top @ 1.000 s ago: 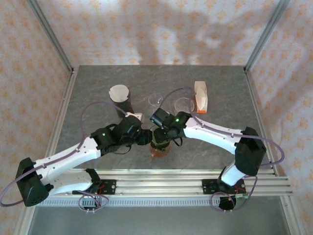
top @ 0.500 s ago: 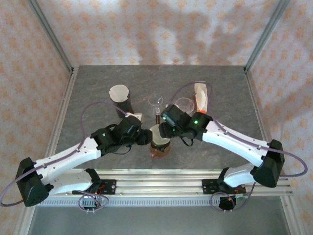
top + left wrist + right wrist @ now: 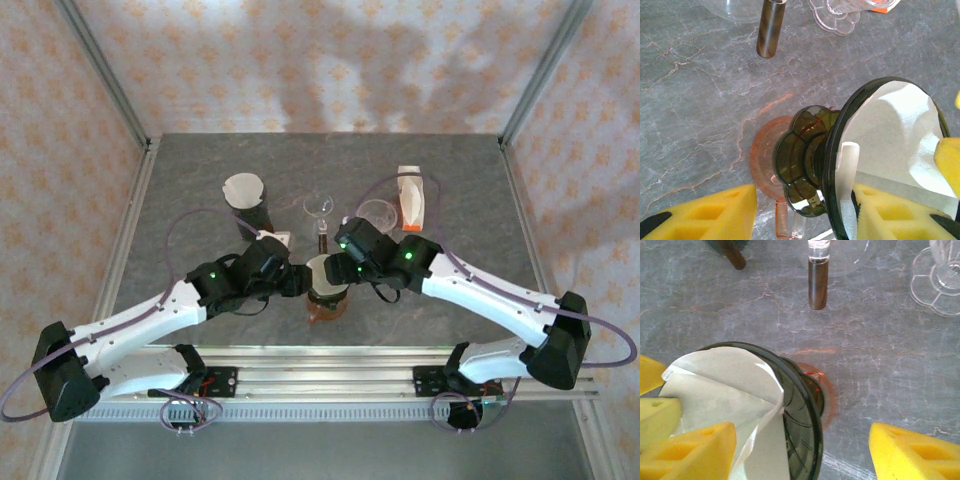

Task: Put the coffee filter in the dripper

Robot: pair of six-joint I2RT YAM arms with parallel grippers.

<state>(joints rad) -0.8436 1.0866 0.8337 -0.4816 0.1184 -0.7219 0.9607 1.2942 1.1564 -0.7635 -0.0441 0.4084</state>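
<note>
Between your right jaws, the filter [image 3: 725, 385] now lines the dripper [image 3: 802, 405]. Those jaws have just spread and stand released, so placement looks done. Your left jaws straddle the dripper; I cannot tell whether they clench it.

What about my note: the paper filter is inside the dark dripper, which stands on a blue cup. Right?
Not quite: the cup is orange, not blue, as the right wrist view shows. The rest holds: the filter is inside the dark dripper, which stands on that cup.
</note>
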